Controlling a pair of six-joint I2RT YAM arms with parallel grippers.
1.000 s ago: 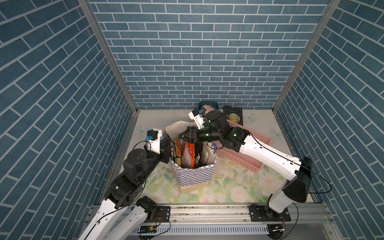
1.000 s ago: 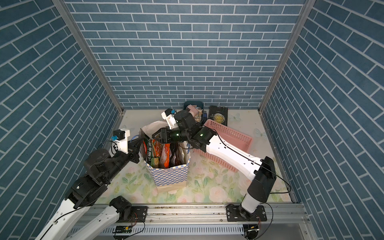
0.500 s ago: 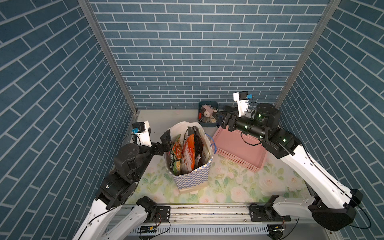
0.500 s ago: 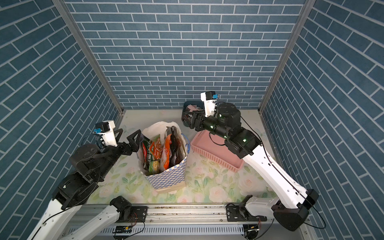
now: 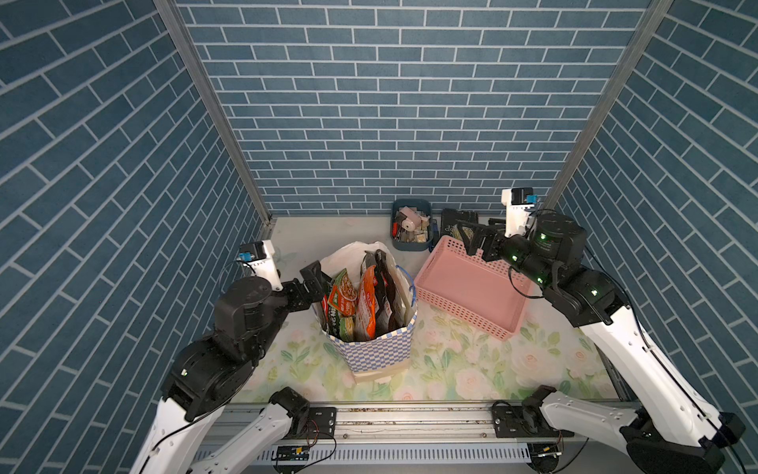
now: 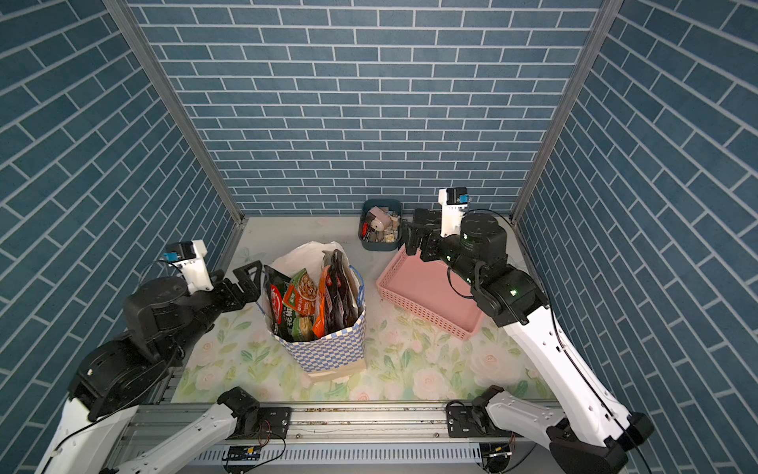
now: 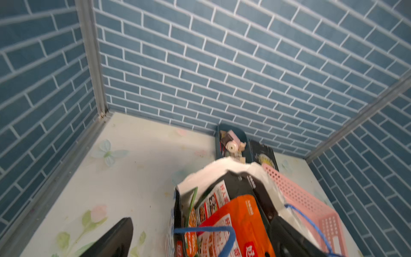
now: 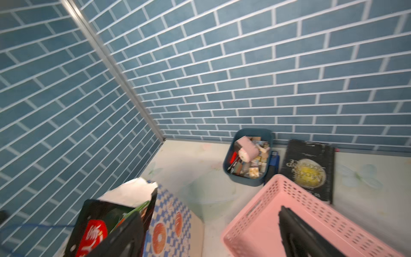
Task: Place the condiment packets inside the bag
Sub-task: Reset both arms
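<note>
Big change on the right side! A second ago the right gripper (image 5: 476,238) was down over the mouth of the bag (image 5: 381,349). Now it has swung clear across and hangs above the far rim of the pink basket (image 5: 467,318), close to the dark blue tub (image 5: 410,245) and the black booklet (image 8: 309,169) by the back wall. Its jaws stand wide with nothing between them, as the right wrist view shows.

And the left gripper (image 6: 248,285): a second ago it was closed up at the bag's left rim. Now it has let go, jaws spread wide, sitting just beside that rim. From the top views I can't tell whether a fingertip still brushes the paper.

The bag itself hasn't budged. It's upright on the flowered counter (image 5: 451,369), between the two arms, mouth open. The condiment packets (image 5: 365,303) stand on edge inside it, packed side by side, orange-red, green and black, tops poking above the rim in both top views. The left wrist view looks down on the orange packet (image 7: 244,211), with a blue cord handle (image 7: 204,230) looped across it.
</note>
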